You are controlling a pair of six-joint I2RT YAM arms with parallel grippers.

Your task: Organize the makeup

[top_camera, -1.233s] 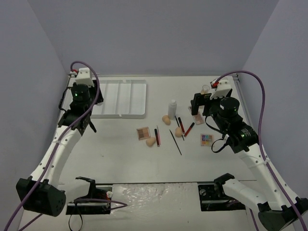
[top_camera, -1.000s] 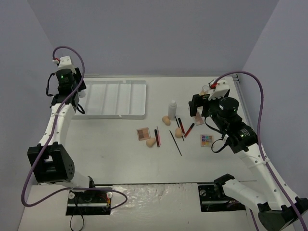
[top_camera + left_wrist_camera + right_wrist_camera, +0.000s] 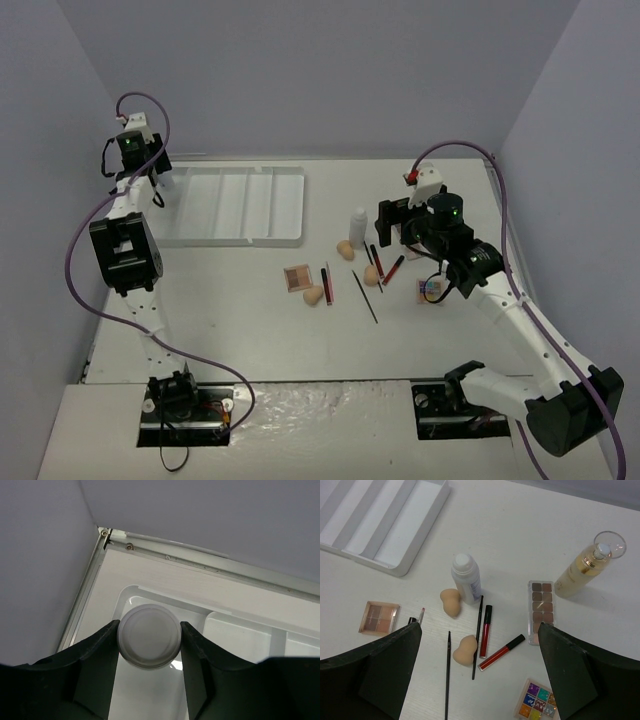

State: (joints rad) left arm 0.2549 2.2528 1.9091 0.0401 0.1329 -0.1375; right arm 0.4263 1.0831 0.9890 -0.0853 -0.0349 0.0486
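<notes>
My left gripper [image 3: 160, 192] is at the far left end of the white ridged tray [image 3: 250, 205]. In the left wrist view it [image 3: 149, 647] is shut on a white bottle, whose round cap [image 3: 149, 630] sits between the fingers over the tray's leftmost compartment. My right gripper [image 3: 396, 222] hangs open and empty [image 3: 479, 625] above the loose makeup. Below it lie the second white bottle [image 3: 466, 577], two peach sponges [image 3: 451, 602] [image 3: 462, 650], two red gloss tubes [image 3: 485, 632], black pencils [image 3: 447, 675], a brown palette [image 3: 540, 611], a colourful palette [image 3: 536, 705] and the tan-filled tube [image 3: 585, 565].
A small beige palette [image 3: 297, 277], a third sponge [image 3: 315, 295] and a red pencil [image 3: 326, 283] lie left of the cluster. The side walls stand close to both arms. The tray's other compartments [image 3: 395, 525] hold nothing.
My left arm has swung back and left, from the tray's front left corner to its far left end. My right gripper has shifted left over the makeup.
</notes>
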